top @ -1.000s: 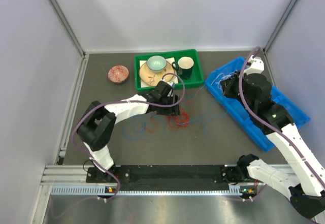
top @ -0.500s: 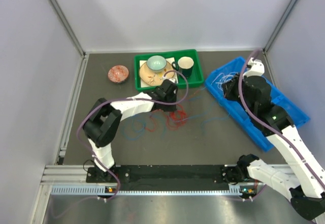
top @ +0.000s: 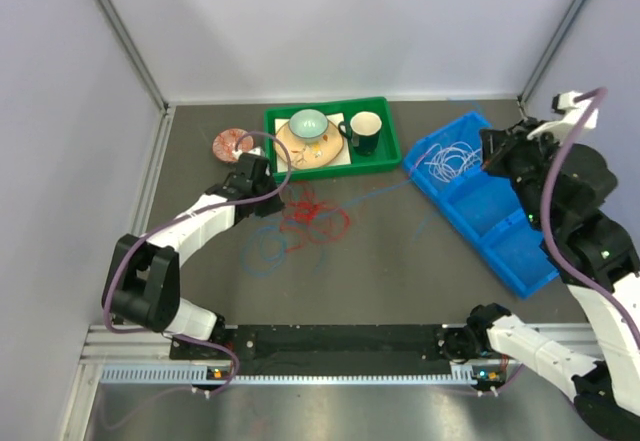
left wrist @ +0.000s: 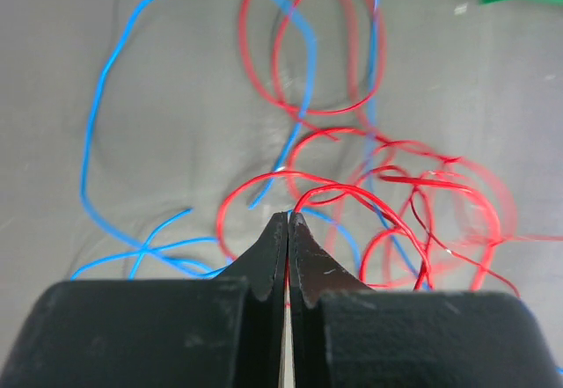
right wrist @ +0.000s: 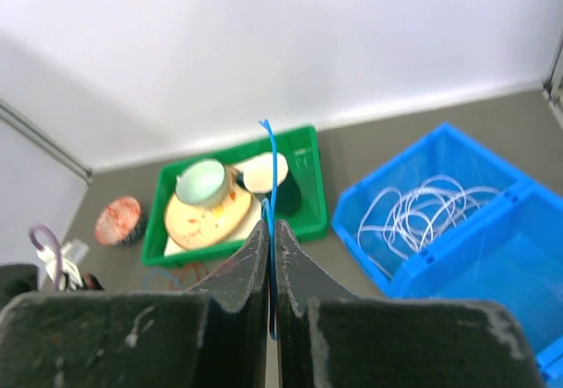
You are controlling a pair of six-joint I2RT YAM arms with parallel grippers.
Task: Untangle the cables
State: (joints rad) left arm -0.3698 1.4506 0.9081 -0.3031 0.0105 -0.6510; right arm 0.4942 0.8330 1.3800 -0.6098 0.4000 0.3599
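From above, the red cable lies bunched on the surface just in front of the green tray, which stands at the far edge. The blue cable loops on the near left of that bunch, and a strand of it runs off toward the far right corner. The white cable is coiled in the far compartment of the blue bin along the right edge. The left gripper sits at the left side of the red bunch, and the right gripper hangs over the bin's far end. The dark grey table is crossed by a blue strand between the bunch and the bin and is bare toward the near edge. Pale walls close in the left, far and right sides. At the left wrist, the left gripper has its jaws pressed together with a strand of the red cable pinched between them, and the blue cable curves to the left. At the right wrist, the right gripper is clamped on the blue cable, raised well above the surface, with its end sticking up past the tips. The tray and the white cable lie below.
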